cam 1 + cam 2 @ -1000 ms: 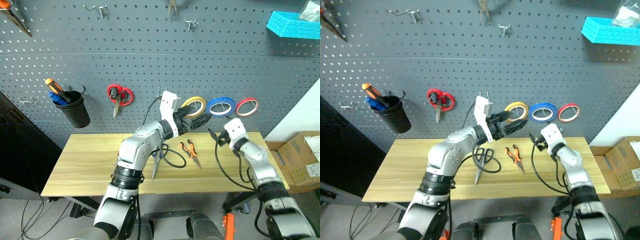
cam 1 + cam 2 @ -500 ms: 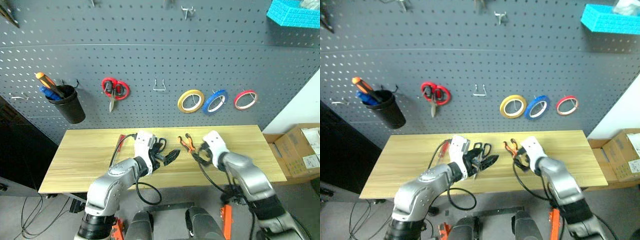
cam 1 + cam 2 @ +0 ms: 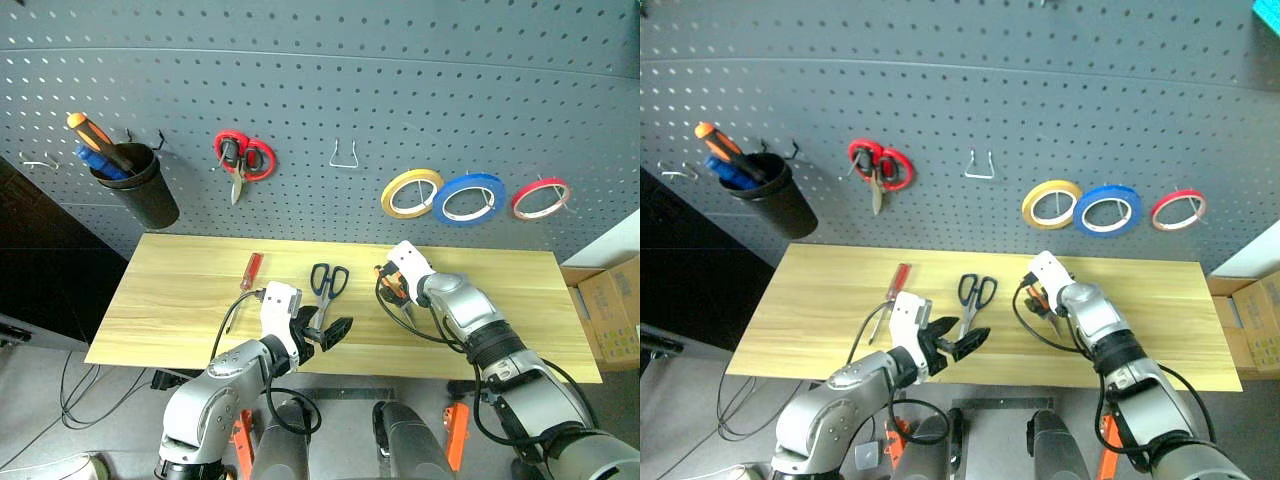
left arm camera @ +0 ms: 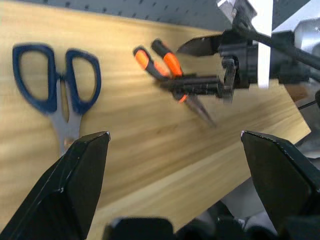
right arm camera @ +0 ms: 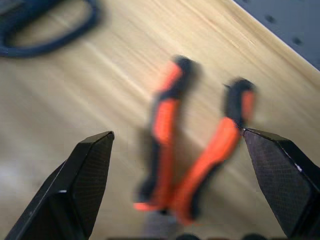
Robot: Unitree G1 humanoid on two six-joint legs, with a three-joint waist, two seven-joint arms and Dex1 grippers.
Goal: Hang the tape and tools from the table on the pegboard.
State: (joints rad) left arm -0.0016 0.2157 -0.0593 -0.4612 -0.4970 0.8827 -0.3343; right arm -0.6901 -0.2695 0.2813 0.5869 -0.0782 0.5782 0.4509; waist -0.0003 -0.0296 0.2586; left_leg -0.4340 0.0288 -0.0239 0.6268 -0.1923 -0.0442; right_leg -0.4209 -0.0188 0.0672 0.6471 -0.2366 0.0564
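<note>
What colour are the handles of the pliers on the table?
Orange and black; the pliers show best in the right wrist view.

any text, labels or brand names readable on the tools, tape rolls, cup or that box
None can be read.
Cardboard box: a white label, print too small to read.
Pliers, scissors, blue tape, black cup: no lettering visible.

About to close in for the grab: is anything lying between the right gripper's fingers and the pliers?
No. In the right wrist view the open right gripper looks straight at the pliers, with bare table between.
</note>
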